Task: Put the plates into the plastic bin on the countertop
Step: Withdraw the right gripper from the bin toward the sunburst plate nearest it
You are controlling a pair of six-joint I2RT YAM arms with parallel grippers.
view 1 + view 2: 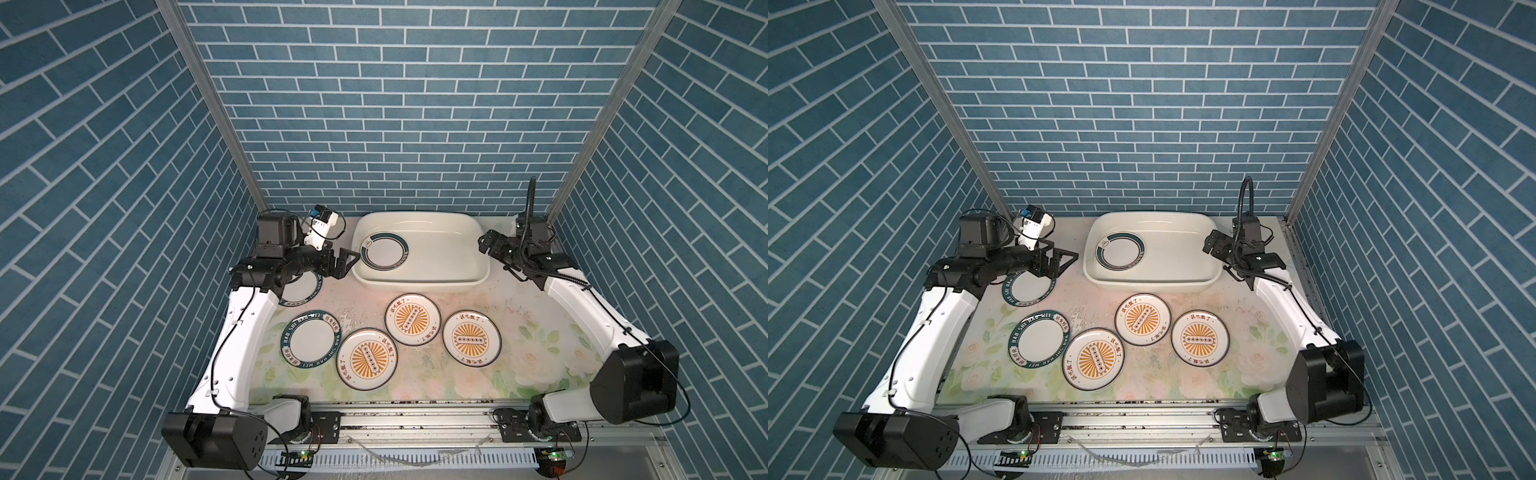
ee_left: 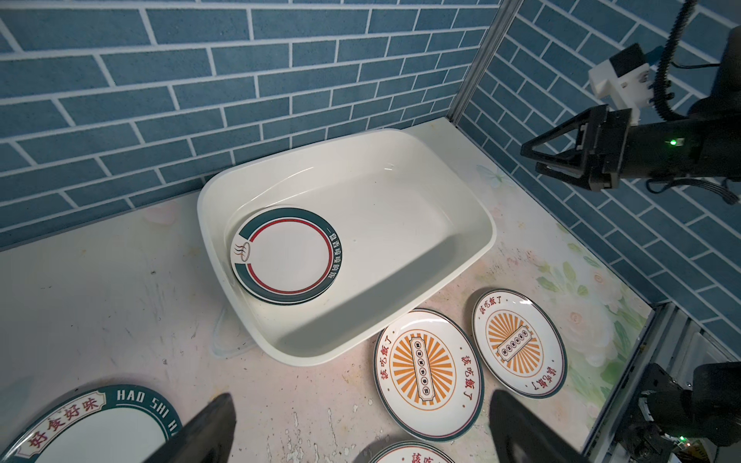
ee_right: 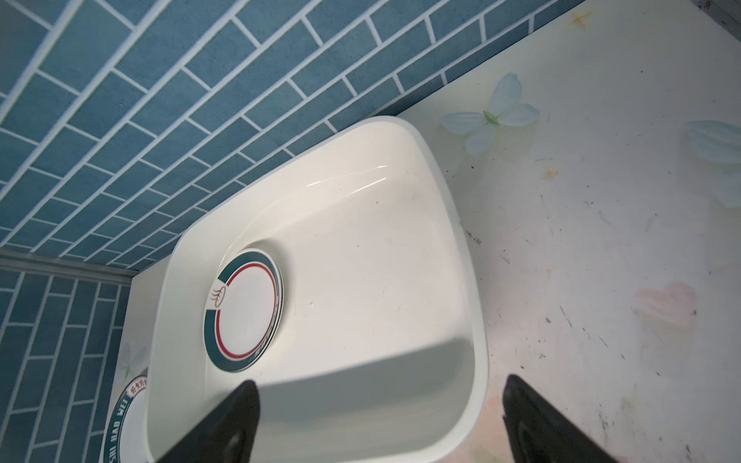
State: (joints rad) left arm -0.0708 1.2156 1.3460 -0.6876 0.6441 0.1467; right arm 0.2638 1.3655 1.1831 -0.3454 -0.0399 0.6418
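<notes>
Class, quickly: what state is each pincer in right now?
Left pincer: open, holding nothing.
Right pincer: open, holding nothing.

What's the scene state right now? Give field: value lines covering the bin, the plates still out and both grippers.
plastic bin: white, at the back of the countertop
in bin: teal-and-red ringed plate at the left end, seemingly stacked on another
sunburst plates: three, on countertop in front of bin
lettered plates: two, on countertop at left, rear one partly under the left arm
left gripper: open, empty, by bin's left end
right gripper: open, empty, at bin's right end
</notes>
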